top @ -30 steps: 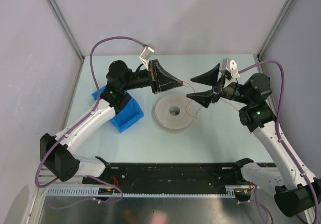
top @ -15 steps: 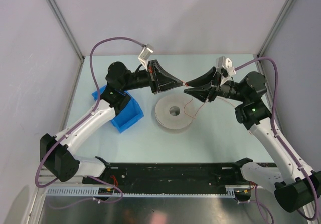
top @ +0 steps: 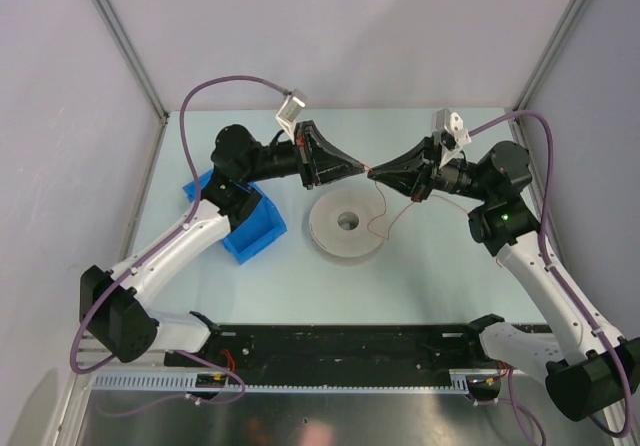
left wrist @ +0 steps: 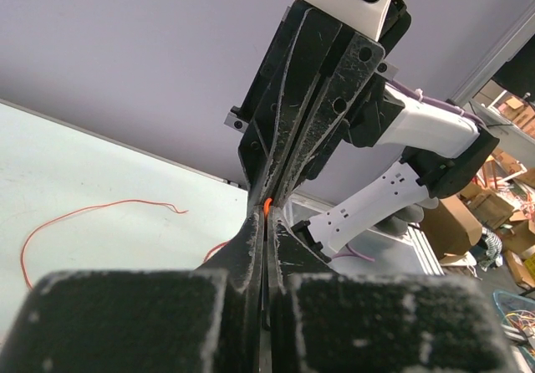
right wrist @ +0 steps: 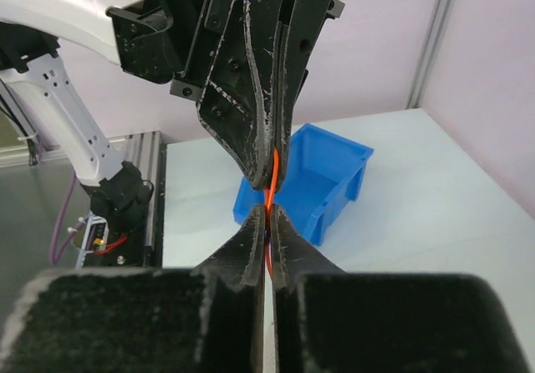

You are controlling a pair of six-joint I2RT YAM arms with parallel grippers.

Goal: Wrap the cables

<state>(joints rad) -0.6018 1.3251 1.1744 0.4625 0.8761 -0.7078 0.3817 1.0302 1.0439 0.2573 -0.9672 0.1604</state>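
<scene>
– Fingers (left wrist: 241,249) of the left gripper (top: 358,170) and right gripper (top: 374,174): how do they stand?
– Tip to tip above the grey-white spool (top: 345,238). Each pair is pressed narrow on the thin reddish-brown wire (top: 386,216), whose slack hangs toward the worktop (top: 430,256) beside the spool.
– Likely fault?
– Both pinch nearly the same point. If either pulls away, the thread-like wire may slip free or snap, and loose slack may snag instead of winding on.
– Legible writing?
– None can be read; the blue bin (top: 255,236) appears unmarked.

Robotics lab, pale panel walls (top: 350,26), aluminium frame posts (top: 122,41), cardboard boxes (left wrist: 458,222) behind
</scene>
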